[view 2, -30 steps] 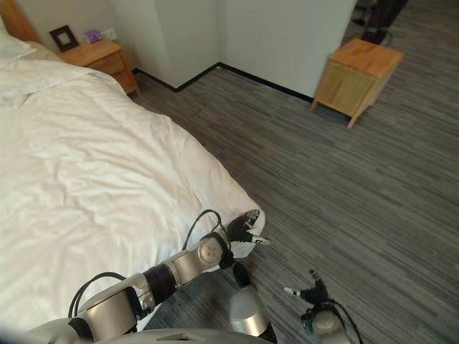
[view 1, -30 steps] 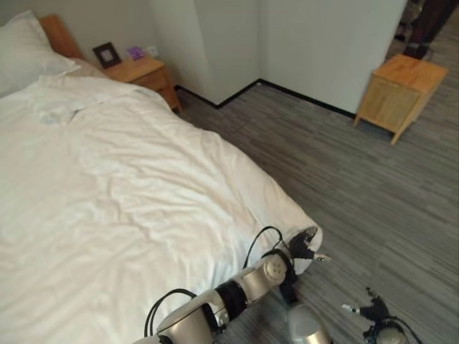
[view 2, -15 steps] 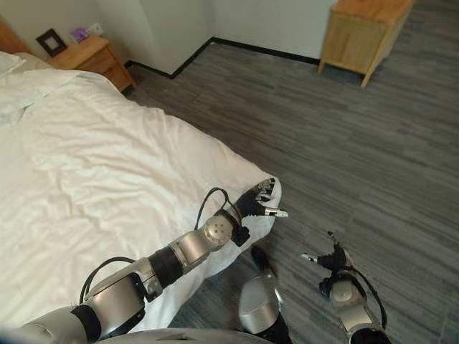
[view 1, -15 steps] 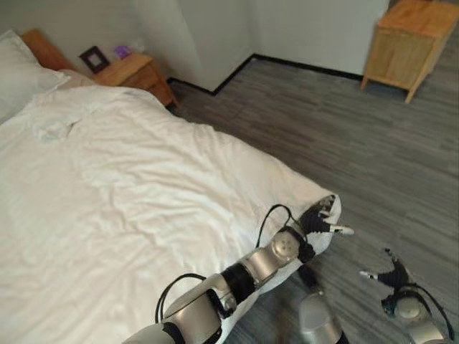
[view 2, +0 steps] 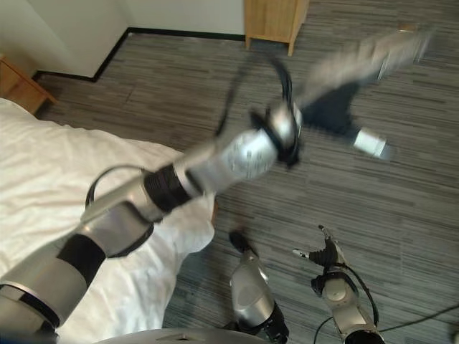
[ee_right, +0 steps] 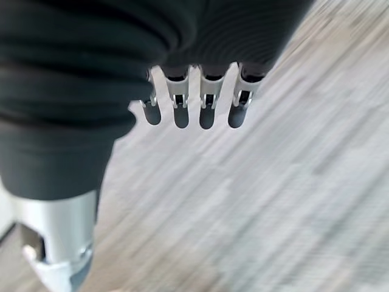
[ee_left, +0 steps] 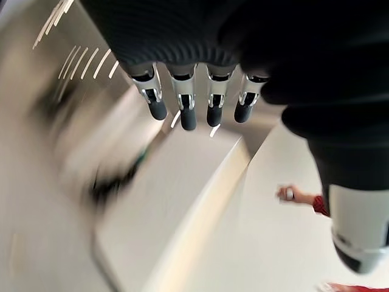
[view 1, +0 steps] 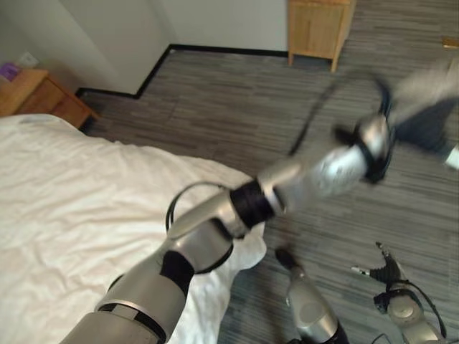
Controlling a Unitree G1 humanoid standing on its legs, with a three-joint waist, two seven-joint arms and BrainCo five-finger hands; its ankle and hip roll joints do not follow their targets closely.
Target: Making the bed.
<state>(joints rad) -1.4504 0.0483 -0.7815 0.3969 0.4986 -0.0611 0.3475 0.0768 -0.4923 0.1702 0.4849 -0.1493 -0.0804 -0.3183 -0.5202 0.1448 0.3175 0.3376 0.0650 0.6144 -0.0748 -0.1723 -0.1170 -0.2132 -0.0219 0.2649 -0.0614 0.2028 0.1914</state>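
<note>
Left arm high over the floor, both hands empty, duvet lying spread.

Nearest me, my right hand (view 2: 328, 256) hangs low at right above the carpet (view 1: 215, 107), fingers (ee_right: 176, 112) loosely straight, gripping nothing. Duvet (view 1: 64, 201) covers the bed at left, creased, its corner (view 1: 247, 247) drooping over the near-right edge; I judge spreading mostly done, smoothing and that corner left. My left hand (view 1: 430, 107) is out far right, fingers (ee_left: 182, 103) extended and empty. Wide open floor runs to the wooden cabinet (view 1: 319, 29) and nightstand (view 1: 39, 97).
</note>
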